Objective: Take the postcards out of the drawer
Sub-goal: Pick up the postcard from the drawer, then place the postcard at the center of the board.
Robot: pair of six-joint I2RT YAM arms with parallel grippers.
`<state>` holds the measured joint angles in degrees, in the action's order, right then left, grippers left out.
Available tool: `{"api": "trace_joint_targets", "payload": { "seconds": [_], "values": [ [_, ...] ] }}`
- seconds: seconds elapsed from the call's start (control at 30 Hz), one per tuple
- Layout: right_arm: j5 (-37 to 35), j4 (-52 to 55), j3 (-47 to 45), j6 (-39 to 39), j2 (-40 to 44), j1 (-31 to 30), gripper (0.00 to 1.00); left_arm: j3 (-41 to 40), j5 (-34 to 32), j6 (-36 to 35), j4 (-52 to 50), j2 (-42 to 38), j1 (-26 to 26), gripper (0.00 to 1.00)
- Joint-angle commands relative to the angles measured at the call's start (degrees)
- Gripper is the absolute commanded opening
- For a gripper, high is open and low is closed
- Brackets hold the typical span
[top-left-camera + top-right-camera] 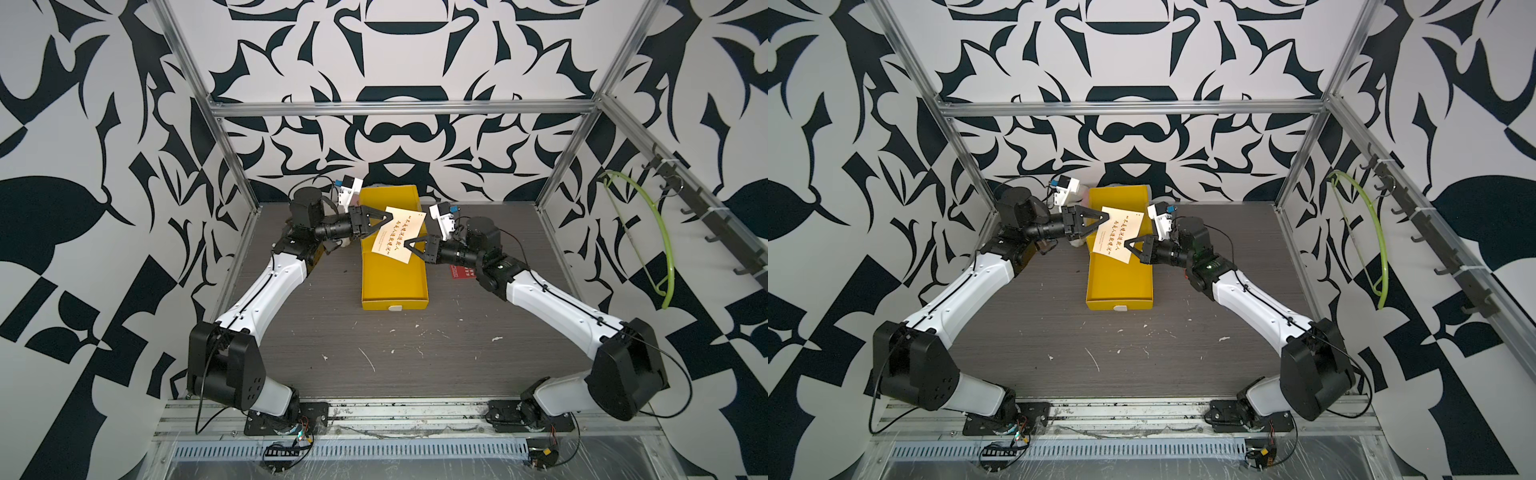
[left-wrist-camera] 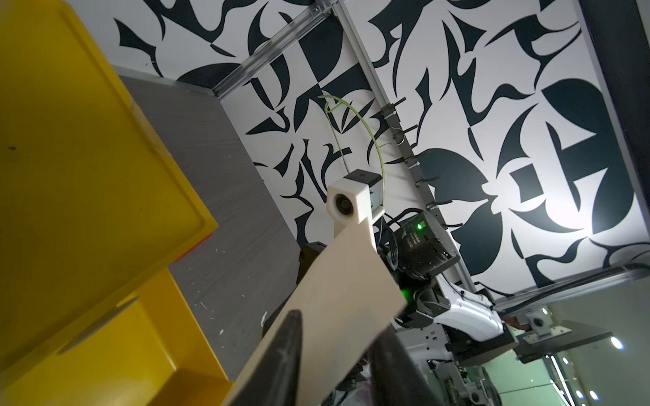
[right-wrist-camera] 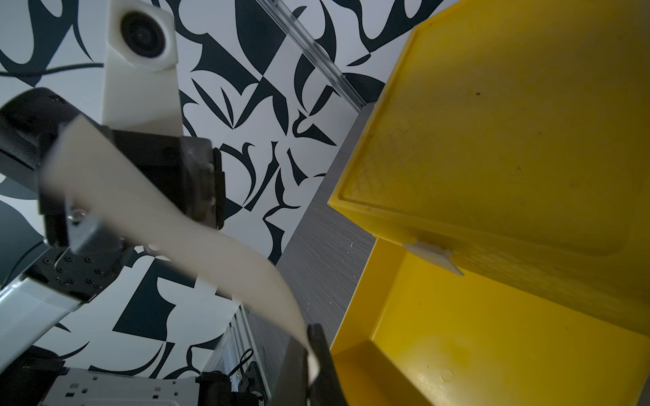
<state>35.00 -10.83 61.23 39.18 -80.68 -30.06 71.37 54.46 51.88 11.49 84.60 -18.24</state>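
A yellow drawer [image 1: 390, 286] [image 1: 1119, 286] lies pulled out on the middle of the grey table; what shows of its floor is bare. One cream postcard [image 1: 399, 235] [image 1: 1117, 232] with red writing hangs above the drawer between both arms. My right gripper [image 1: 409, 243] [image 1: 1127, 243] [image 3: 309, 330] is shut on its near corner. My left gripper [image 1: 392, 214] [image 1: 1108, 216] [image 2: 337, 327] stands open around the far edge, and the postcard [image 2: 348, 281] passes between its spread fingers. A red postcard [image 1: 459, 272] lies on the table right of the drawer, partly hidden under my right arm.
A pale crumpled bundle [image 1: 340, 243] sits by the drawer's left side under my left wrist. A green hanger [image 1: 652, 232] hangs from the hook rail on the right wall. Aluminium frame posts [image 1: 232, 166] stand at the table's back corners.
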Motion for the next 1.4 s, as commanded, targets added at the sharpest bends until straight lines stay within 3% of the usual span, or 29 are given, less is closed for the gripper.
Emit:
{"api": "trace_joint_targets", "payload": {
  "seconds": [0.0,0.03,0.2,0.43,0.53,0.67,0.93,1.0,1.2,1.37],
  "values": [
    [0.95,-0.33,3.19,-3.53,4.59,-0.44,0.01,1.66,-0.31,-2.67,-5.12,0.31,0.08,0.81],
    [0.80,1.02,3.24,-4.41,5.32,-0.44,0.00,1.75,-0.83,-2.96,-5.40,0.15,0.25,0.99],
    [-1.79,9.17,3.90,-9.49,8.24,0.92,0.00,1.88,-4.38,-5.55,-7.84,-1.52,1.14,0.99],
    [-3.04,36.46,14.96,-24.34,6.39,10.10,0.00,2.52,-17.70,-17.25,-20.42,-6.90,1.28,1.00],
    [1.06,49.92,22.11,-32.71,1.32,16.40,0.00,1.29,-21.51,-19.29,-21.21,-8.53,1.28,0.99],
    [-2.43,60.91,27.77,-37.39,-4.78,22.92,0.00,0.42,-22.31,-20.02,-20.78,-8.69,1.28,1.00],
    [-8.50,72.83,34.52,-43.55,-17.96,30.84,0.00,0.31,-20.42,-21.36,-20.64,-6.74,1.28,1.00],
    [-6.72,75.68,37.94,-46.12,-22.65,32.74,0.00,-0.01,-20.53,-21.71,-20.84,-6.27,1.28,1.00],
    [-4.09,86.92,56.48,-48.87,-40.03,39.38,0.00,2.18,-22.11,-23.03,-25.09,-4.01,1.28,0.99],
    [-11.99,86.33,57.91,-50.31,-41.04,39.56,0.00,1.54,-24.57,-24.09,-25.76,-4.26,1.62,1.00]
  ]
}}
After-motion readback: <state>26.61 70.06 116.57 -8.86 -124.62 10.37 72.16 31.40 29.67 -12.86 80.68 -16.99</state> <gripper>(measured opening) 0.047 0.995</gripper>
